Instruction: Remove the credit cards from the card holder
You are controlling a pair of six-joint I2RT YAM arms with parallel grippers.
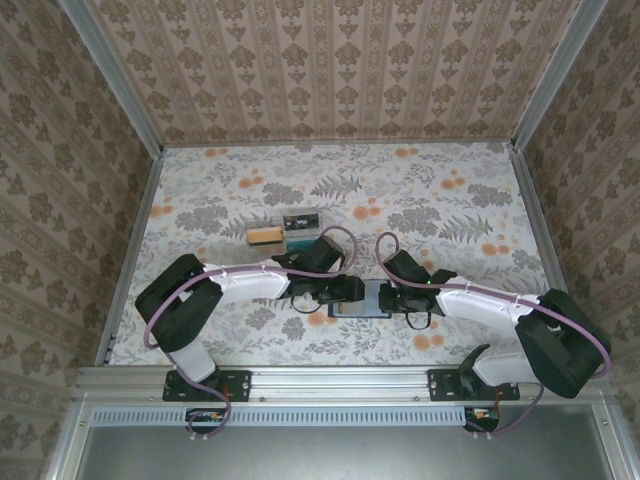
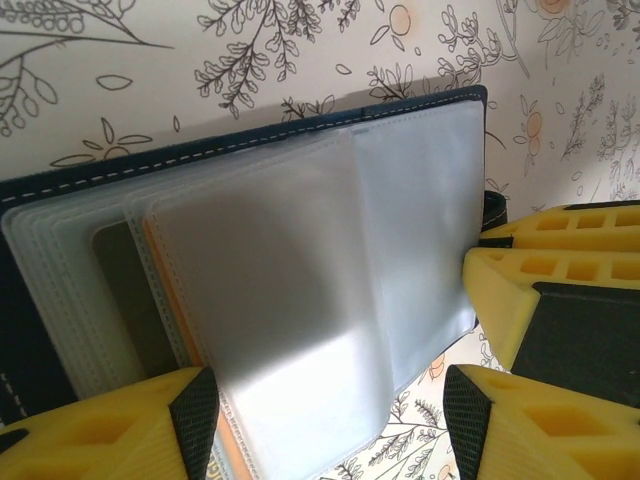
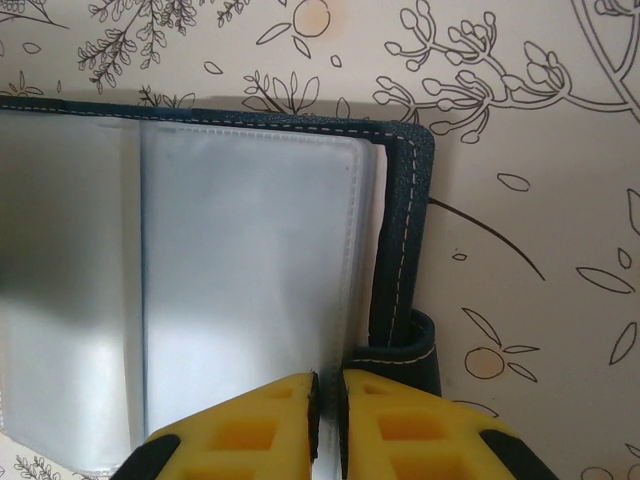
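Evidently the right claw point(image 3: 327, 425) is clamped on an edge of the dark navy folding card holder point(image 3: 395, 250) to pin it, the left claw point(image 2: 330, 420) gaping open astride frosted plastic sleeves point(image 2: 300, 300) holding an orange credit card point(image 2: 165, 265).

Lab robot test cell. Aluminium frame point(image 1: 112, 75), wallpapered panels point(image 1: 330, 70) around floral worktop point(image 1: 250, 180). Left arm point(image 1: 245, 283), right arm point(image 1: 490, 303) bolted to rail point(image 1: 340, 381).

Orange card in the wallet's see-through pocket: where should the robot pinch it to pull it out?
Probably the thin edge of the orange card, showing beside the cloudy front sleeve. Come in flat from the left end effector, one finger above, one below: the card lies nearly flat and the rest is covered. The right end effector pinches the card holder opposite.
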